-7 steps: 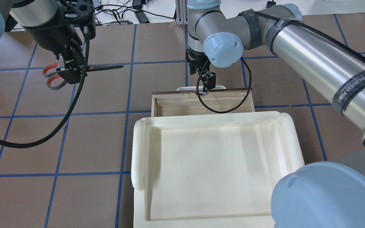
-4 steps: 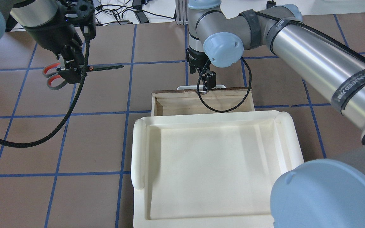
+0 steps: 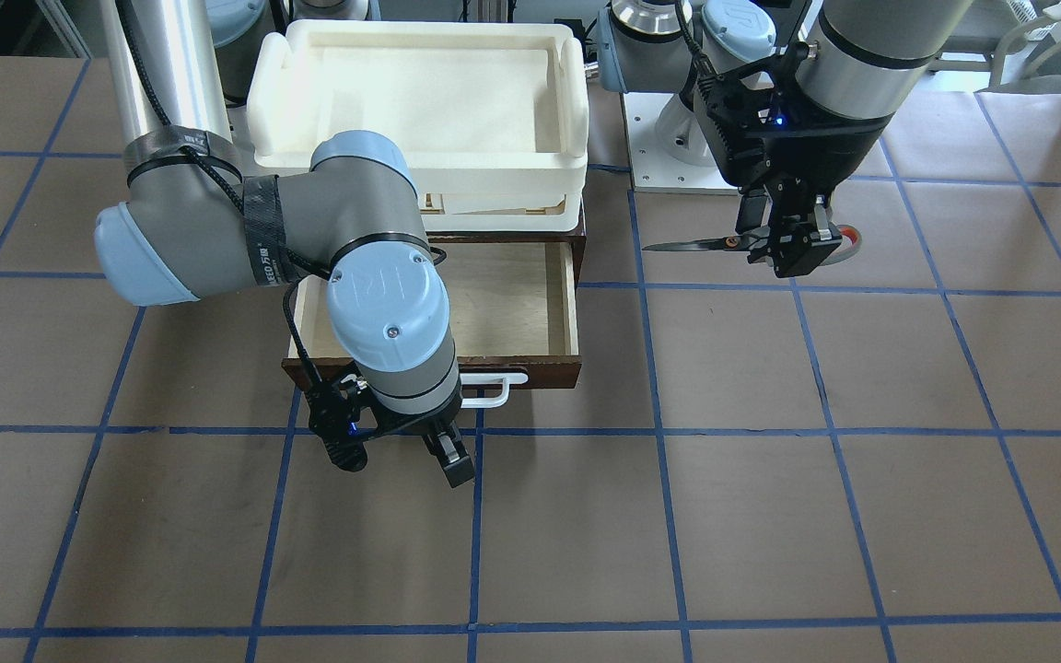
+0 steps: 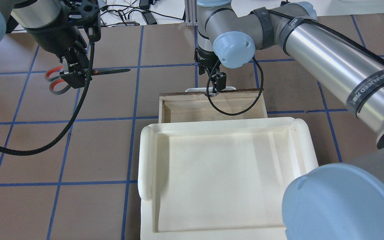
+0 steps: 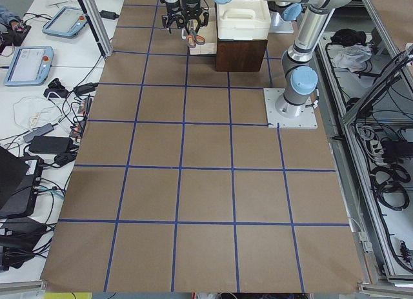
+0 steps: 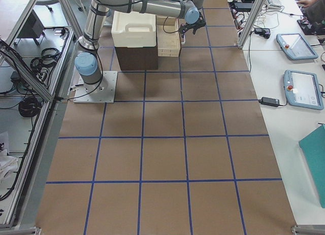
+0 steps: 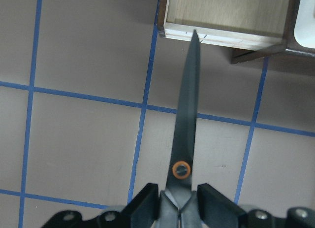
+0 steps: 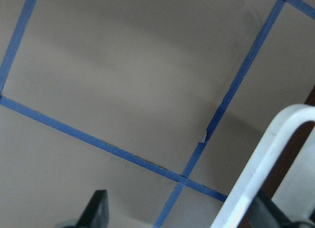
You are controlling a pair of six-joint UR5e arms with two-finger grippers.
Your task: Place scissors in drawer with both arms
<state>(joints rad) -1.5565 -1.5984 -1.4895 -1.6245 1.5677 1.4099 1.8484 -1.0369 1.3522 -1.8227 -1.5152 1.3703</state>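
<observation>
Overhead exterior view, and we see the left pincer point(image 4: 75, 77) clamped on the scissors point(image 4: 108, 71), well apart from the drawer point(image 4: 185, 115). It's open already; the right pincer point(image 3: 402, 459), spread wide, sits just beside its handle point(image 3: 494, 388). Carrying across and dropping in remain, we reckon.

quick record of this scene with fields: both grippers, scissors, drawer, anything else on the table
left gripper: shut on the scissors, just behind the pivot
scissors: blades closed, tips toward the drawer, off to its side, not over it
drawer: pulled open, pale interior bare
right gripper: open, at the white bar handle
white tray: sits above the drawer, nothing in it
</observation>
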